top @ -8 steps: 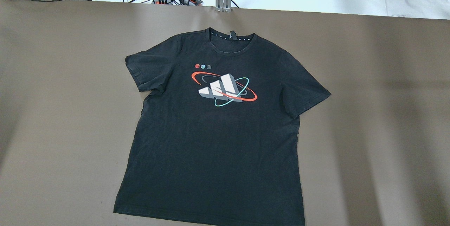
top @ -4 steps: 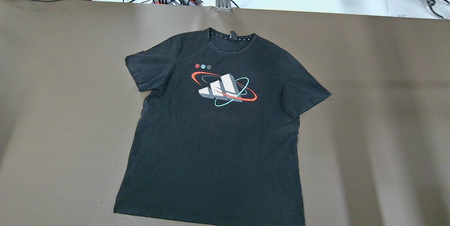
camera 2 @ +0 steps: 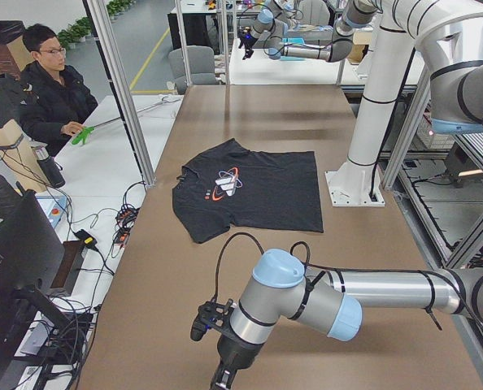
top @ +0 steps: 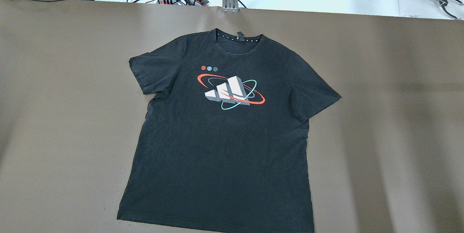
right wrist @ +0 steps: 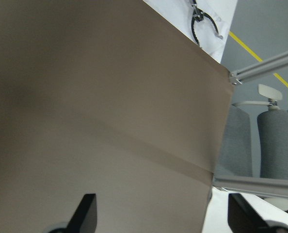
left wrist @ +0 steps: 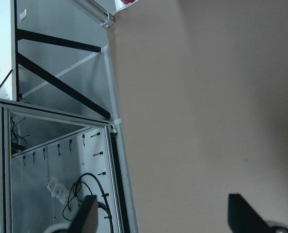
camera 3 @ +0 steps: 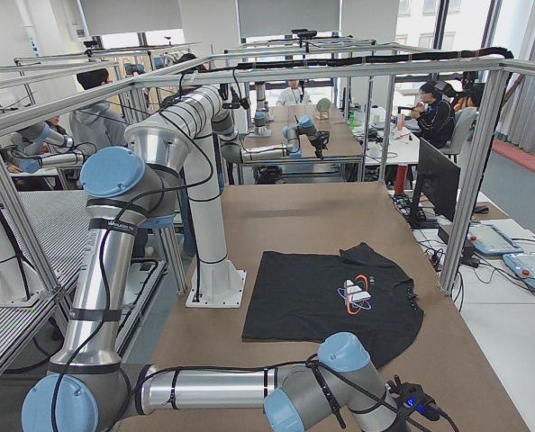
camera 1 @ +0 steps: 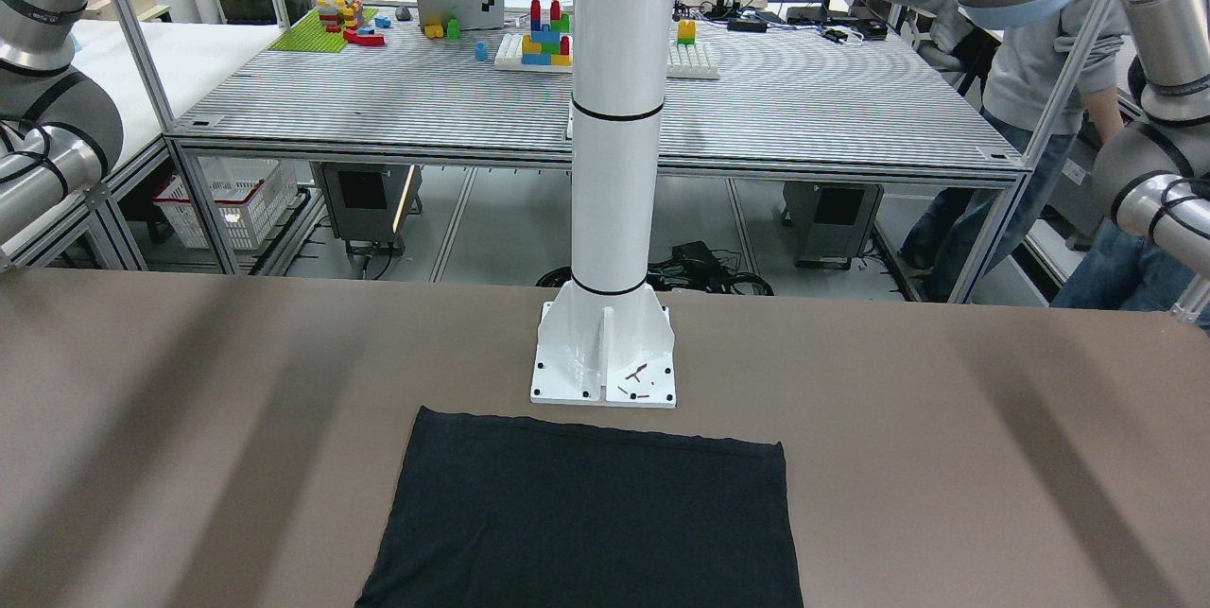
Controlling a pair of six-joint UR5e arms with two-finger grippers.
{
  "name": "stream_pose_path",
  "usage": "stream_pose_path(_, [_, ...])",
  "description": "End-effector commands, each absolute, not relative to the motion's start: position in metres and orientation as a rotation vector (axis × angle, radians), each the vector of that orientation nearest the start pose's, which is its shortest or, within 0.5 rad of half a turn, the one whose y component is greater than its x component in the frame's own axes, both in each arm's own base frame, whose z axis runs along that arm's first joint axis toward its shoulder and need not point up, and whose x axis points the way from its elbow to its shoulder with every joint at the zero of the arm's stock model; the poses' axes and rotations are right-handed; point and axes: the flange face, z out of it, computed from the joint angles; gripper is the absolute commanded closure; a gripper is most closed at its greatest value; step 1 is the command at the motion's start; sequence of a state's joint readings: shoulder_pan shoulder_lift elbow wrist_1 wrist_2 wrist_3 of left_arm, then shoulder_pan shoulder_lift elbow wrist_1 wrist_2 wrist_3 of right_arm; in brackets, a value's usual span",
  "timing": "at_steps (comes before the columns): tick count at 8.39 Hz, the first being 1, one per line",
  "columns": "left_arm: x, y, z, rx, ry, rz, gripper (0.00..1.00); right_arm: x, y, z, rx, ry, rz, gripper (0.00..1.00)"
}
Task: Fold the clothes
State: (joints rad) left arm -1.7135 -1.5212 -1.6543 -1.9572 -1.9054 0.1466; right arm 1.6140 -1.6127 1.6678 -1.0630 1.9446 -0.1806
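Left gripper [left wrist: 164, 216]: spread wide
Right gripper [right wrist: 163, 213]: spread wide too
T-shirt [top: 224, 146]: black, flat, print up; three white bars, red and teal rings
Monitor [camera 2: 18, 264]: reads HUAWEI

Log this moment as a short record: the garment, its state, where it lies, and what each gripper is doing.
garment: black T-shirt with a red, teal and white chest print
state: spread flat, print up, both sleeves out, no fold made yet
position: middle of the brown table, hem close to the white pillar base, collar at the far side
left gripper: open, empty, above bare table near its edge
right gripper: open, empty, above bare table
contact: neither gripper touches the shirt
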Motion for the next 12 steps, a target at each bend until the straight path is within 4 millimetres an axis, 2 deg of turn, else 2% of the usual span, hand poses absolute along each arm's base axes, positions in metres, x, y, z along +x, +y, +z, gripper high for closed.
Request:
stream_pose_path(1, [-0.161, -0.483, 0.619, 0.459, 0.292, 0.062, 0.06, 0.002, -0.535, 0.564, 0.569, -0.455, -0.223, 0.05])
stream_pose_path(4, [-0.156, -0.482, 0.620, 0.458, 0.296, 0.075, 0.06, -0.129, -0.566, 0.500, 0.518, -0.643, -0.083, 0.05])
stream_pose_path(5, [-0.154, -0.482, 0.620, 0.458, 0.316, 0.079, 0.06, -0.175, -0.568, 0.480, 0.486, -0.705, -0.045, 0.05])
stream_pose_path(6, [-0.152, -0.482, 0.620, 0.457, 0.332, 0.080, 0.06, -0.223, -0.566, 0.470, 0.470, -0.743, -0.067, 0.05])
stream_pose_path(7, [-0.150, -0.483, 0.620, 0.455, 0.335, 0.085, 0.06, -0.247, -0.575, 0.470, 0.483, -0.765, -0.086, 0.05])
stream_pose_path(9, [-0.149, -0.483, 0.620, 0.456, 0.339, 0.089, 0.06, -0.282, -0.591, 0.498, 0.472, -0.801, -0.065, 0.05])
stream_pose_path(10, [-0.148, -0.483, 0.620, 0.455, 0.342, 0.088, 0.06, -0.288, -0.598, 0.509, 0.466, -0.802, -0.061, 0.05])
stream_pose_path(12, [-0.146, -0.484, 0.619, 0.457, 0.341, 0.091, 0.06, -0.300, -0.594, 0.512, 0.452, -0.806, -0.072, 0.06])
